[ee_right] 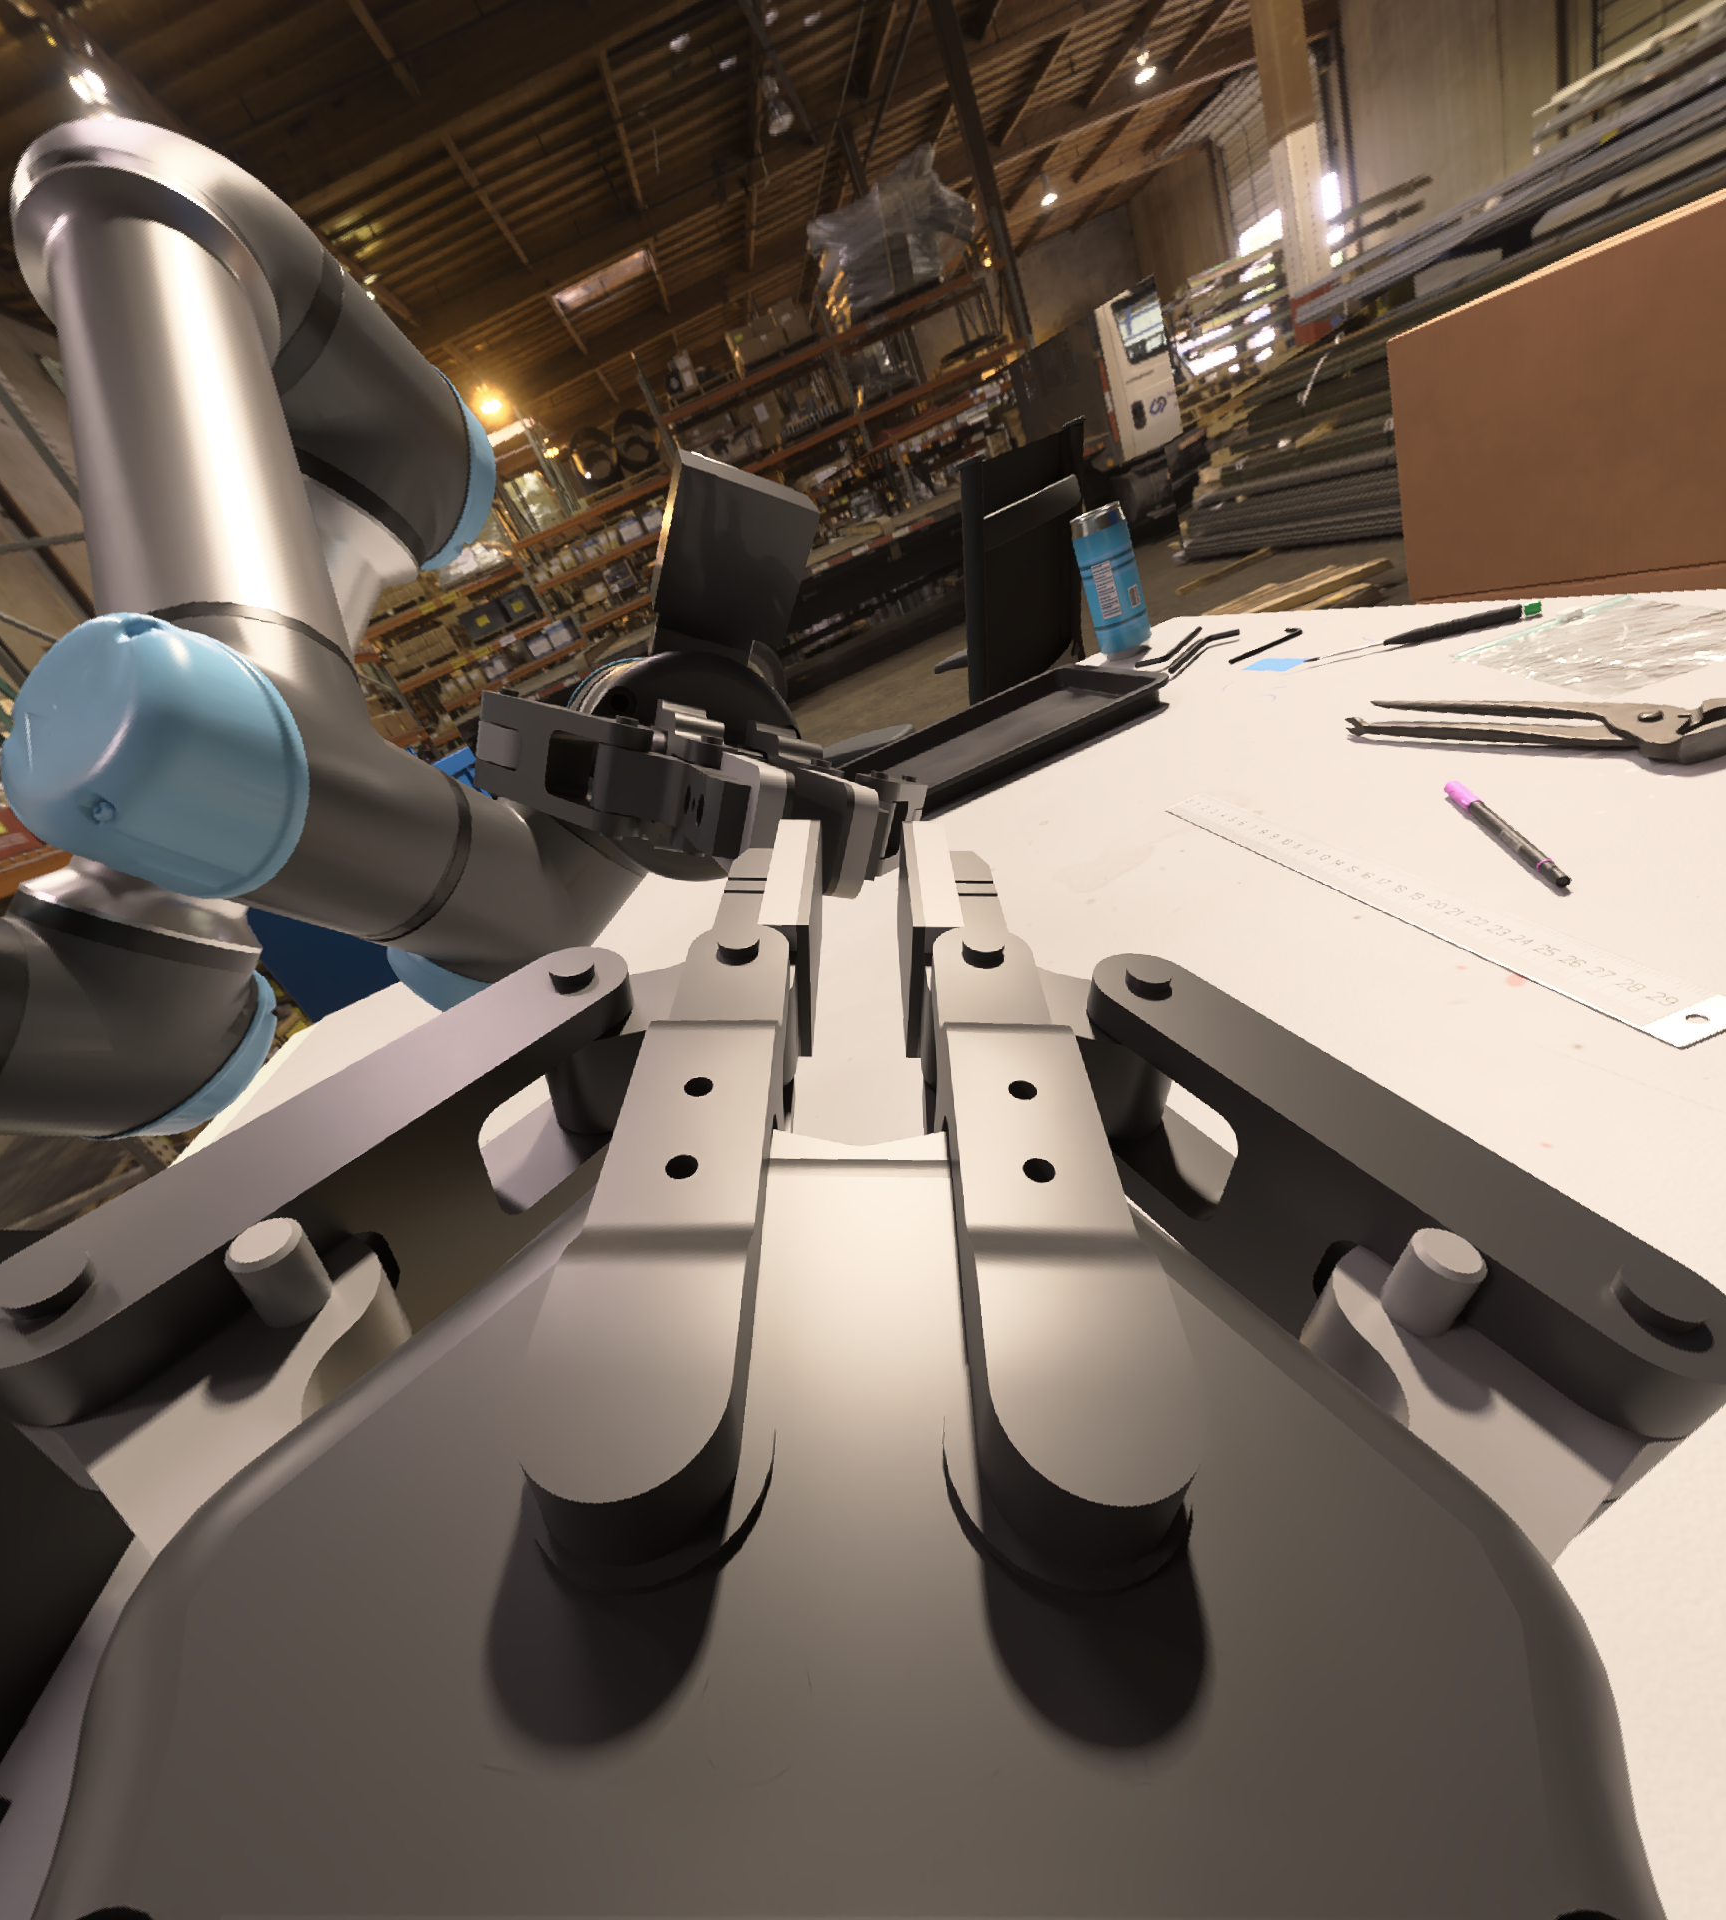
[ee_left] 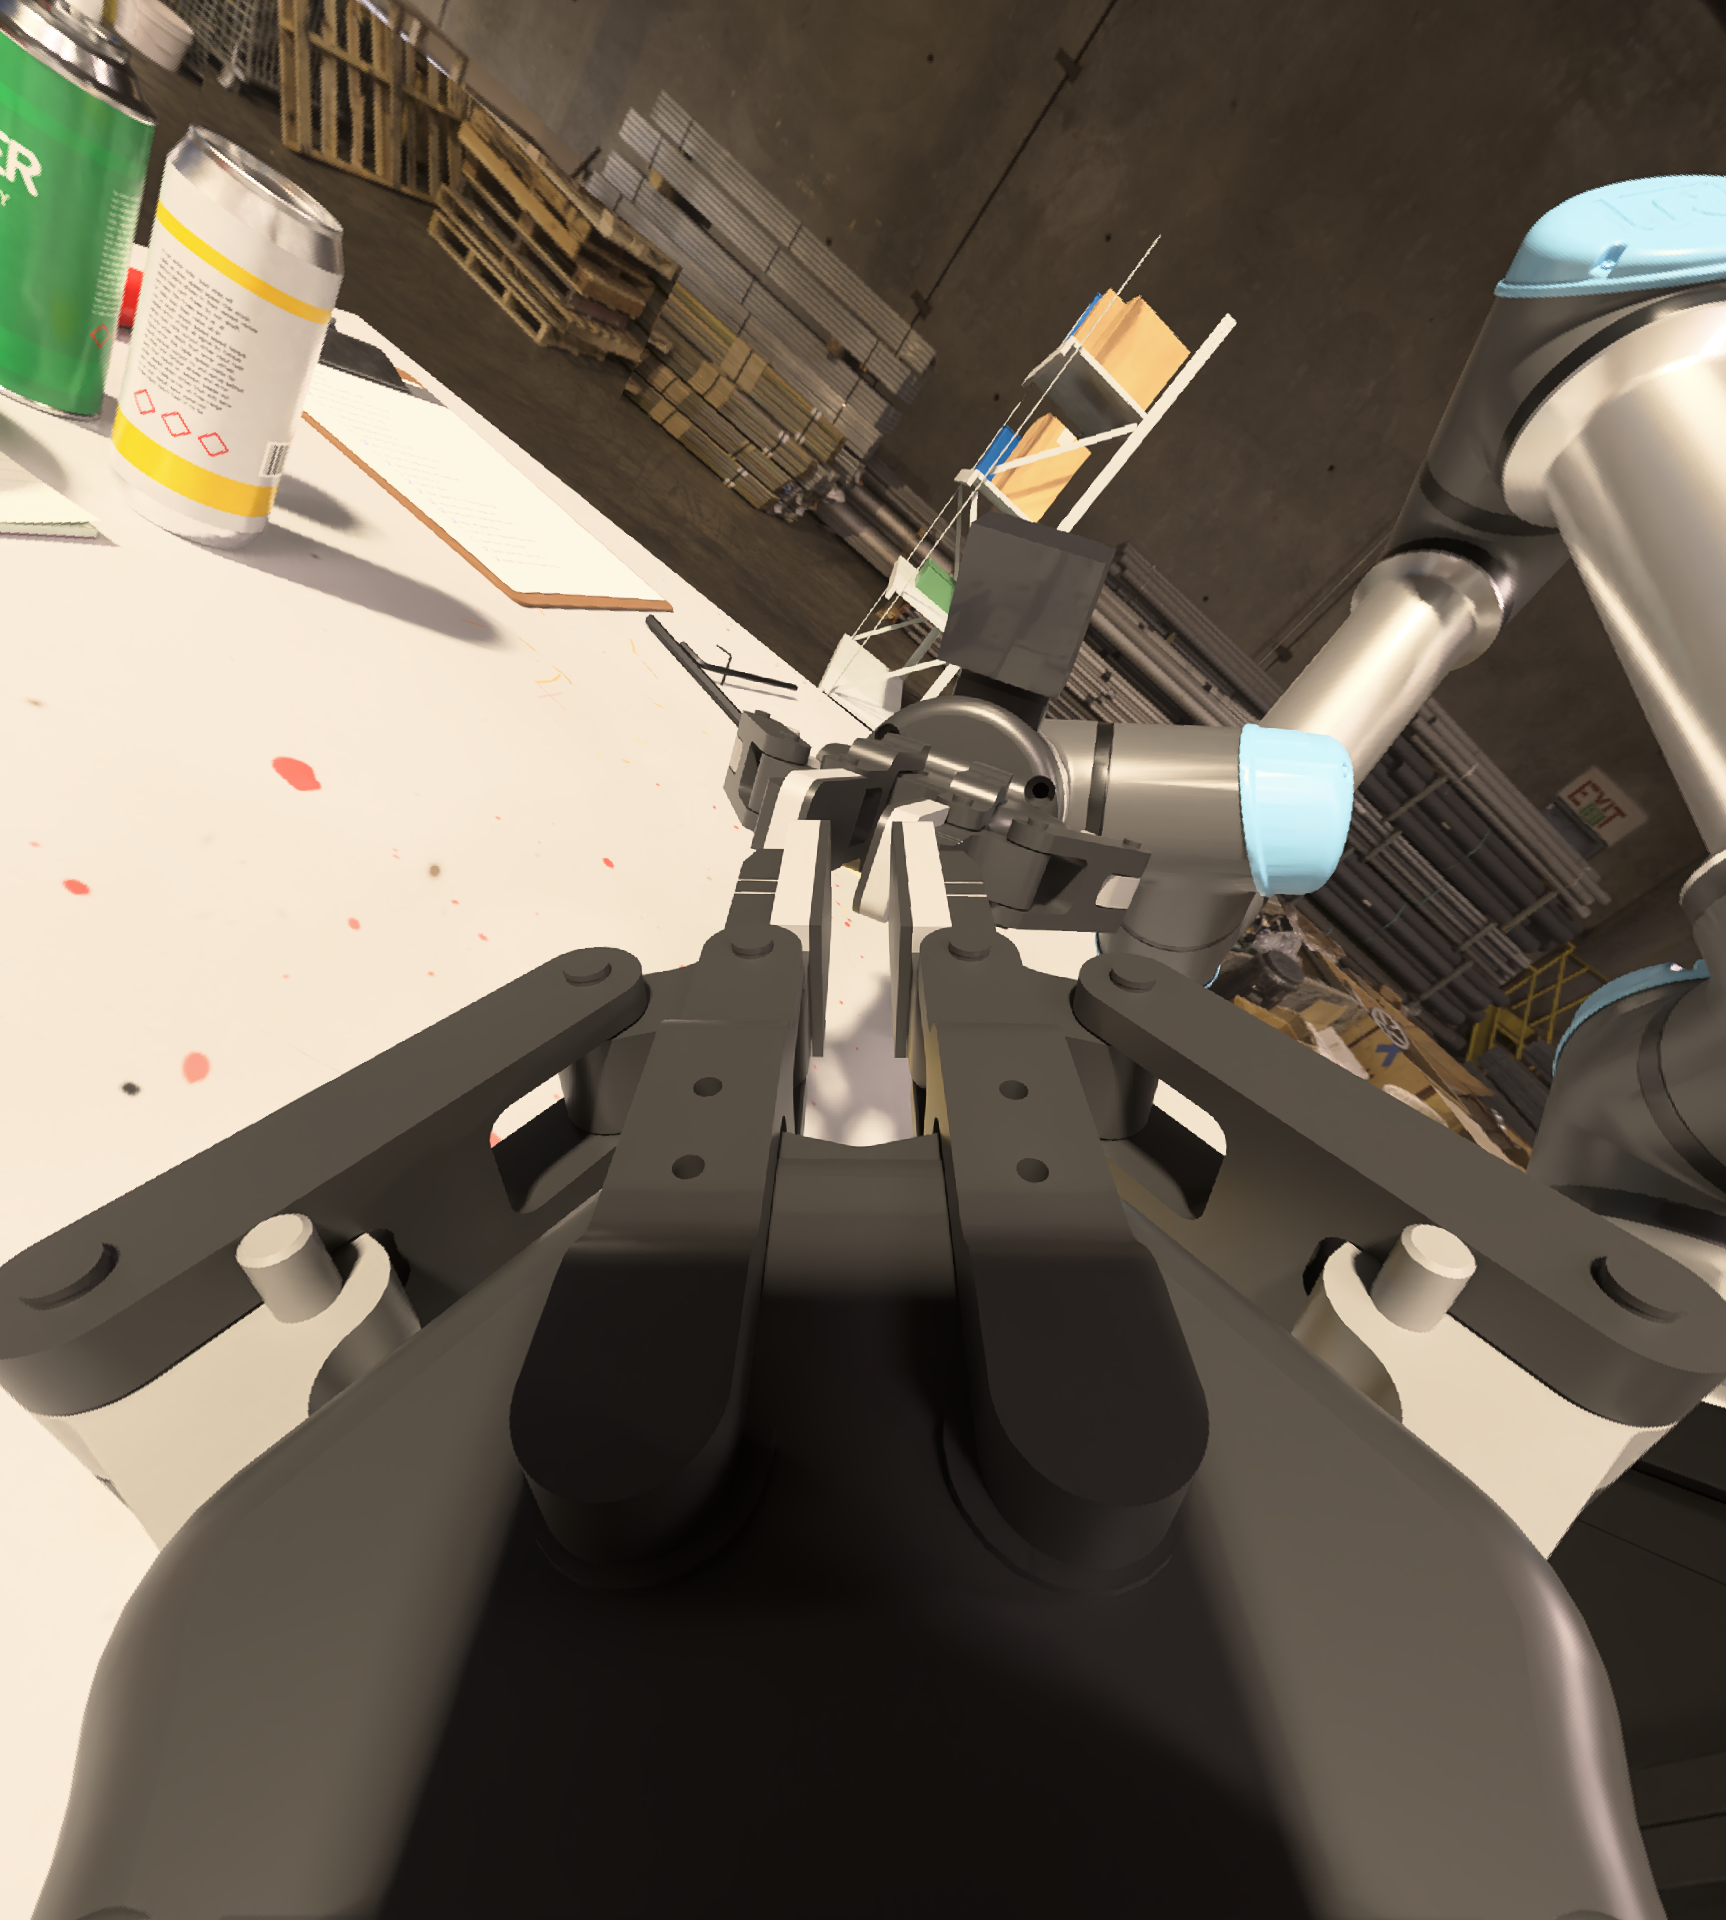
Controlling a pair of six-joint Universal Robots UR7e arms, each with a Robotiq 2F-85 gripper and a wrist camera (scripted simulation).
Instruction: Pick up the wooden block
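Observation:
No wooden block shows in either view. In the left wrist view my left gripper (ee_left: 854,862) hovers low over the white table (ee_left: 267,935). Its fingers stand close together with only a narrow slit and nothing between them. In the right wrist view my right gripper (ee_right: 854,862) is the same, drawn together and empty. The two grippers face each other tip to tip. The right gripper (ee_left: 838,795) shows just beyond my left fingertips. The left gripper (ee_right: 838,816) shows just beyond my right fingertips.
A green can (ee_left: 38,208), a white and yellow can (ee_left: 215,332) and a clipboard (ee_left: 485,499) stand at the far left. The right wrist view shows a black tray (ee_right: 1025,717), a blue can (ee_right: 1108,582), pincers (ee_right: 1565,722), a purple marker (ee_right: 1508,836), a ruler (ee_right: 1461,914) and a cardboard box (ee_right: 1607,395).

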